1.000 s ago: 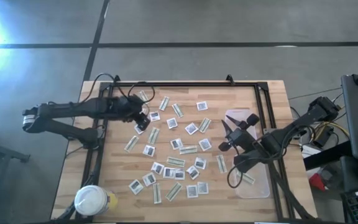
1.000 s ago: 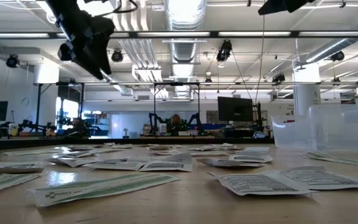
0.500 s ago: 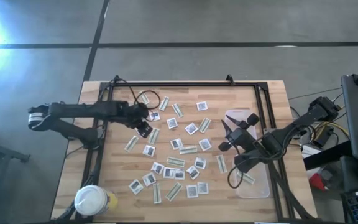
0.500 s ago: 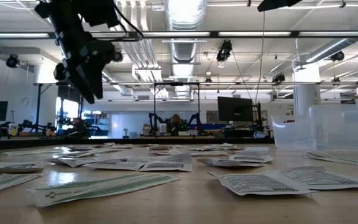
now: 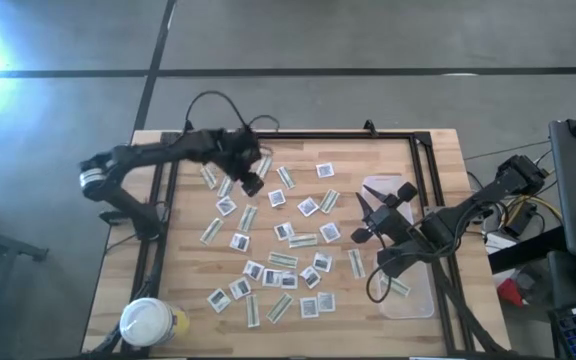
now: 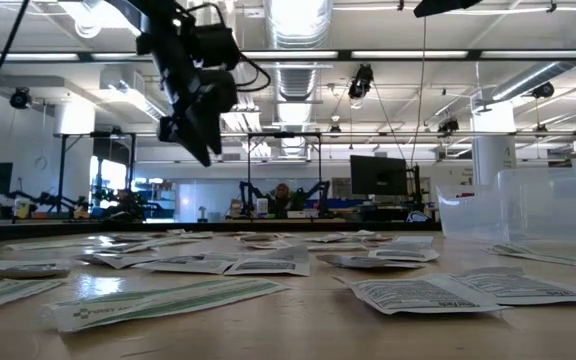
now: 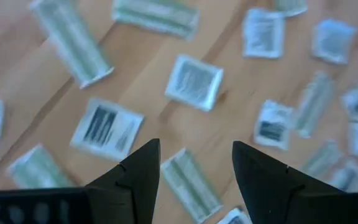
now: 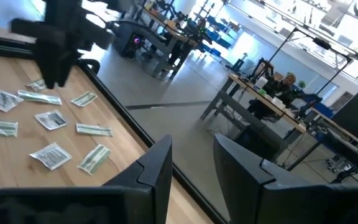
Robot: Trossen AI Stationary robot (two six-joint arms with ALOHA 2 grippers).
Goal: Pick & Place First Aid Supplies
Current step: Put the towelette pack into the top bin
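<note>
Jar: a round white-lidded jar [image 5: 146,322] stands at the near left corner of the table [image 5: 438,150].
Left arm: it reaches from the left edge across the far left part of the table.
Left tool: the left tool [image 5: 252,184] hangs above the packets near the far left of the scatter; in the low view [image 6: 200,150] it is well clear of the tabletop. Its fingers [image 7: 140,171] stand wide apart with nothing between them; wood and packets show through the gap.
First aid supplies: the first aid supplies [image 5: 283,260] lie flat and scattered over the middle of the table, square white packets with dark print mixed with narrow green-and-white strips. One strip [image 7: 190,185] lies on the wood directly below the left tool's gap.
Right tool: the right tool [image 5: 362,215] is held just right of the scatter, beside the tub. Its fingers [image 8: 154,171] stand partly apart and hold nothing.
Tub: a clear plastic tub [image 5: 404,270] sits at the right side of the table, partly under the right arm; one strip [image 5: 399,287] lies in it.
Background: a seated person [image 8: 283,84] shows at a desk beyond the table.
</note>
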